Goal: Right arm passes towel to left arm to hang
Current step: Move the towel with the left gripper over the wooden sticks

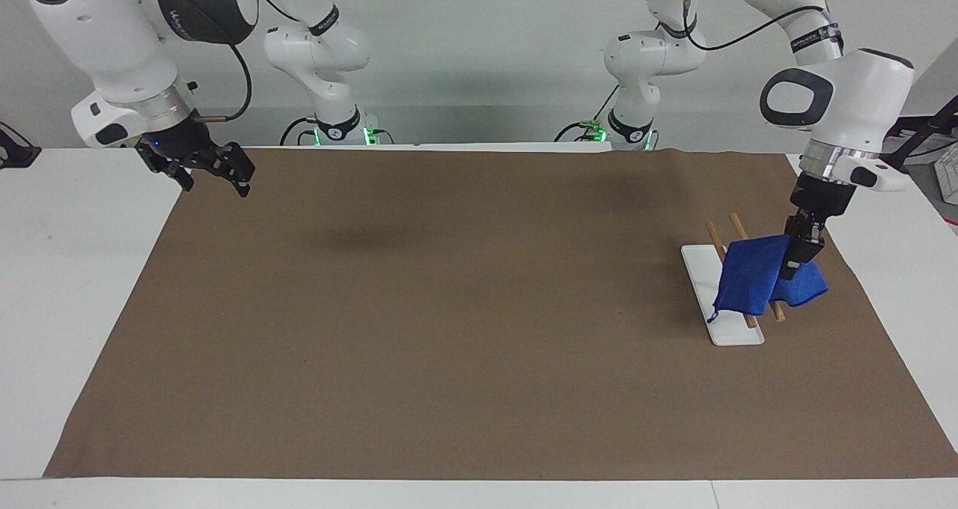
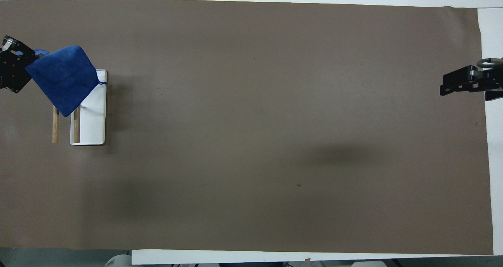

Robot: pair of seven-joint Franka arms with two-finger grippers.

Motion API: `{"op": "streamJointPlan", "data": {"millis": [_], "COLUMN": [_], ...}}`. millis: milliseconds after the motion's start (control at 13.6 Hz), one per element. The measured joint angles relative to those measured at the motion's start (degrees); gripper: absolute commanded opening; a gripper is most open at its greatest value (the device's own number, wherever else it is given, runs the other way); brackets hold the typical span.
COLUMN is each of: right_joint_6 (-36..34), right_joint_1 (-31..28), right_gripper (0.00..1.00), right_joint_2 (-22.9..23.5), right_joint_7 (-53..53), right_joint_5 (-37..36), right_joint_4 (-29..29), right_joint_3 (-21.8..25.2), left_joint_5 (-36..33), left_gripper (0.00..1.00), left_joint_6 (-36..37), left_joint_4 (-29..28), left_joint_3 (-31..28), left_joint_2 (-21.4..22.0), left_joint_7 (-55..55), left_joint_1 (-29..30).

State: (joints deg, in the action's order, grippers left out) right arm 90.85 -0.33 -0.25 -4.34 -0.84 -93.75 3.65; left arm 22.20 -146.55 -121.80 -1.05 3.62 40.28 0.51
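Blue towel (image 1: 751,281) pinched by left gripper (image 1: 795,268).

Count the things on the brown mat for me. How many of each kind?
Blue towel, held up by the left gripper: 1
White rack base: 1
Wooden rods: 2
Total: 4
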Motion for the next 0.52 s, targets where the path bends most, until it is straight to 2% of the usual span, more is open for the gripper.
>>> {"op": "streamJointPlan", "data": {"millis": [516], "right_joint_6": [0.0], "right_joint_1": [0.01], "right_gripper": [1.0], "right_joint_2": [0.0], "right_joint_7": [0.0], "right_joint_5": [0.03], "right_joint_4": [0.0], "right_joint_3": [0.0], "left_joint_5": [-0.06], "left_gripper": [0.01], "left_joint_6": [-0.07], "left_joint_4": [0.0], "left_joint_3": [-0.34], "left_joint_2": [0.0], "left_joint_7": [-2.38], "left_joint_1": [4.36]}}
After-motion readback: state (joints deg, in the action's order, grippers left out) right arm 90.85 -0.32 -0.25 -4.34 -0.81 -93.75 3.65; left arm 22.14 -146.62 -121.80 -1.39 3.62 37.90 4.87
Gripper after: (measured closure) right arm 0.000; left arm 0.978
